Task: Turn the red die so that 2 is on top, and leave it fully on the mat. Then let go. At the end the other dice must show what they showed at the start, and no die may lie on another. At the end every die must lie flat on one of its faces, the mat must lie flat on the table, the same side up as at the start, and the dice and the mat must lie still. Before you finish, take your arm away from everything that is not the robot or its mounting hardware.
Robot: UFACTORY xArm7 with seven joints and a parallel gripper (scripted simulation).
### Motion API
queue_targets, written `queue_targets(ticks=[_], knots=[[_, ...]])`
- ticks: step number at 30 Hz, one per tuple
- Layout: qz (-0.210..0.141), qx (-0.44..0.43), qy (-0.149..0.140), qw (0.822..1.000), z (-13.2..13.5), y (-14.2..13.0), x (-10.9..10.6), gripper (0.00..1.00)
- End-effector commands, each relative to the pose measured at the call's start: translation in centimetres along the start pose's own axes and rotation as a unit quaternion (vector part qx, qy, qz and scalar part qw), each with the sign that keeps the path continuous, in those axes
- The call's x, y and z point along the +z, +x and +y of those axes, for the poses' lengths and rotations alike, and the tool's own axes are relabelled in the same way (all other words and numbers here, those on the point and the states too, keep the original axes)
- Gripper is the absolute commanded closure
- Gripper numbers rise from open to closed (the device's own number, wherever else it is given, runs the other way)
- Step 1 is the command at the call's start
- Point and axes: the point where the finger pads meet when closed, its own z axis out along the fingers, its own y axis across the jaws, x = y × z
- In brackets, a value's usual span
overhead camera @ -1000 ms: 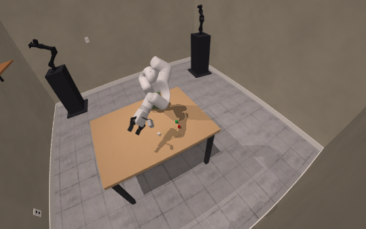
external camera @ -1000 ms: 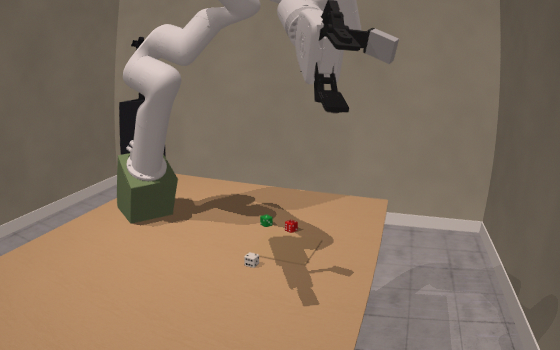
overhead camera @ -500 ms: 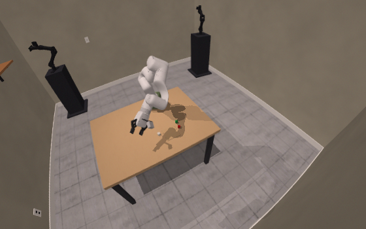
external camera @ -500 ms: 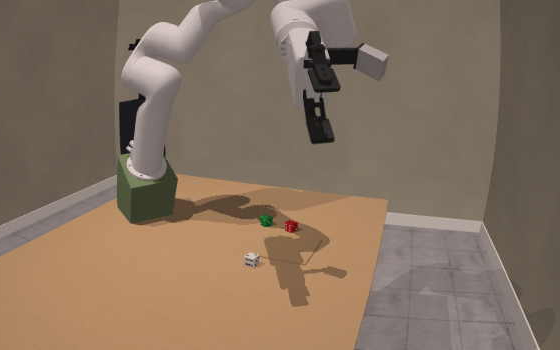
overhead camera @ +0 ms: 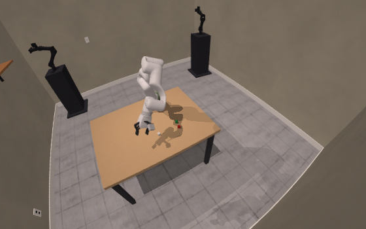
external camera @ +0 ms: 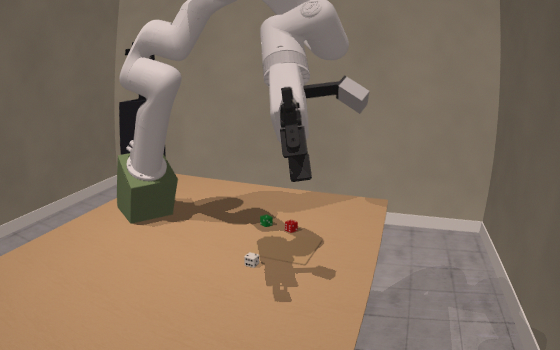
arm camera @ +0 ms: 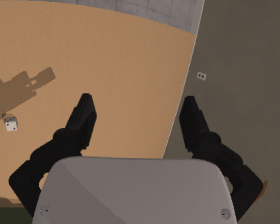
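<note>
Jaws (external camera: 300, 172) hung wide open, empty, high above bench (external camera: 119, 290). Red die (external camera: 291, 226) sat on mat (external camera: 314, 248) — near its back corner, beside green die (external camera: 266, 220); top face too small to read.

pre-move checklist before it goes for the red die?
1. End effector open and holding nothing: ok.
2. End effector over the red die: not ok, it hangs high above the table, not yet down at the dice.
3. Red die apart from the green die and white die, none stacked: ok.
4. Red die fully on the mat: cannot tell, the arm's shadow covers the mat's outline there.
5. Red die's top face: cannot tell, pips too small.
6. Red die in wrist view: not ok, only the white die shows there.
</note>
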Motion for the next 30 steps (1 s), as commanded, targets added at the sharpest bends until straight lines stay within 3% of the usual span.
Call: queue_targets(ticks=[1, 2, 10, 11, 20, 21, 22, 25, 26, 27, 30], knots=[[0.002, 0.001, -0.001, 1.0, 0.1, 0.1, 0.0, 0.0], [-0.016, 0.029, 0.061, 0.998, -4.3, -1.7, 0.5, 0.0], [-0.016, 0.029, 0.061, 0.998, -4.3, -1.7, 0.5, 0.0], [-0.036, 0.051, 0.117, 0.991, -8.4, -3.2, 0.6, 0.0], [-0.036, 0.051, 0.117, 0.991, -8.4, -3.2, 0.6, 0.0], [-0.056, 0.068, 0.164, 0.982, -12.0, -4.6, 0.3, 0.0], [-0.068, 0.076, 0.193, 0.976, -14.1, -5.4, -0.1, 0.0], [-0.074, 0.08, 0.204, 0.973, -15.0, -5.8, -0.3, 0.0], [-0.089, 0.088, 0.236, 0.964, -17.5, -6.7, -0.9, 0.0], [-0.089, 0.088, 0.236, 0.964, -17.5, -6.7, -0.9, 0.0], [-0.118, 0.099, 0.289, 0.945, -21.5, -8.3, -2.4, 0.0]])
